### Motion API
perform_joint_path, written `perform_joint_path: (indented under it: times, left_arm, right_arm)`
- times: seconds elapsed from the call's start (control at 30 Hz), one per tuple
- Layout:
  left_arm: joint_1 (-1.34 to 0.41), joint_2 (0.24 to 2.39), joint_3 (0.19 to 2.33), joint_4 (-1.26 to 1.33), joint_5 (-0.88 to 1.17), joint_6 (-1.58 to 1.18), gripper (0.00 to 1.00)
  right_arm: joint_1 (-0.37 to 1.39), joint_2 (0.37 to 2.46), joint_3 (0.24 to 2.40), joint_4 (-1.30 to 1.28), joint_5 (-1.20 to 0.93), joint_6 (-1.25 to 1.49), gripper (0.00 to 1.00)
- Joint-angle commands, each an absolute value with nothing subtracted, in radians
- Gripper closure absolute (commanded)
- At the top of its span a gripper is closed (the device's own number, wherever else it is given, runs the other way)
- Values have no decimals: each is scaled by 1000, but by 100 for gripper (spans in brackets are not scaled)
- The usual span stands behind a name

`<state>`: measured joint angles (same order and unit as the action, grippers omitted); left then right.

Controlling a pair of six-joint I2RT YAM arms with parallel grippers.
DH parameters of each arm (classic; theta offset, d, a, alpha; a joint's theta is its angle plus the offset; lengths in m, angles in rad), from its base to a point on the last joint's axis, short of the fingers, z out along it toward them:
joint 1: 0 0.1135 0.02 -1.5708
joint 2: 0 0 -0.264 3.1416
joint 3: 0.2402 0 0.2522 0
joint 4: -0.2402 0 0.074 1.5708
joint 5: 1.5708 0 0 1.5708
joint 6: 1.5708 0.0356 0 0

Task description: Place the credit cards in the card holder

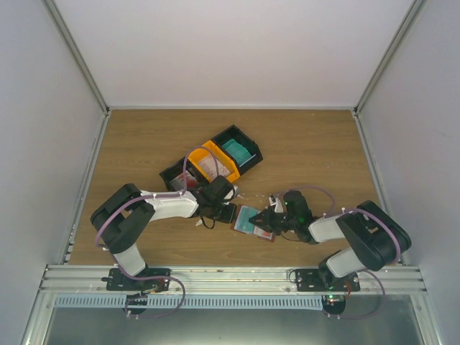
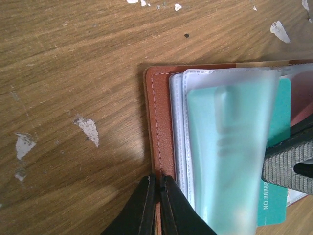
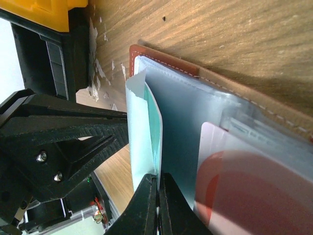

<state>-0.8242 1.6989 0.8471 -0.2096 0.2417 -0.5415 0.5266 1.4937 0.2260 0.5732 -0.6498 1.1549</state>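
1. Left gripper is clenched on the stitched leather edge of the card holder. Its two black fingers stand almost together, one on each side of that edge.
2. Right gripper is pinched tight on a teal card. One ribbed pad lies across the part of the card that sticks out of a frosted clear sleeve.
3. The card holder lies open and flat on the wooden table, between the two grippers and just ahead of the arm bases. Most of the teal card is already under the sleeve, with its long edge and a printed number still outside.
4. A further sleeve of the holder shows a white card with a red round mark.
5. Small white scraps are scattered on the wood beside and beyond the holder.
6. Farther back three bins stand touching in a slanted row:
   - an orange bin in the middle, holding pale cards;
   - a black bin to its right, with teal cards inside;
   - another black bin to its left, holding a pale card with red marks.
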Motion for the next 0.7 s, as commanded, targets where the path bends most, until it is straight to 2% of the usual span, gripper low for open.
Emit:
perform_joint_path:
  times: [0.0, 0.17, 0.27, 0.43, 0.67]
  left_arm:
    - [-852, 1713, 822, -206, 274, -544, 92]
    - [-853, 1713, 819, -201, 280, -546, 92]
    - [-853, 1711, 818, -200, 283, -545, 92]
    - [-853, 1700, 811, -198, 287, -549, 92]
    - [-853, 1687, 812, -199, 287, -549, 92]
  right_arm:
    - [533, 1473, 203, 526, -520, 1186, 99]
    - [537, 1470, 210, 535, -509, 1201, 99]
    - [539, 1475, 220, 535, -510, 1198, 96]
    - [545, 1464, 226, 525, -518, 1195, 84]
    - [556, 1285, 235, 348, -448, 1172, 62]
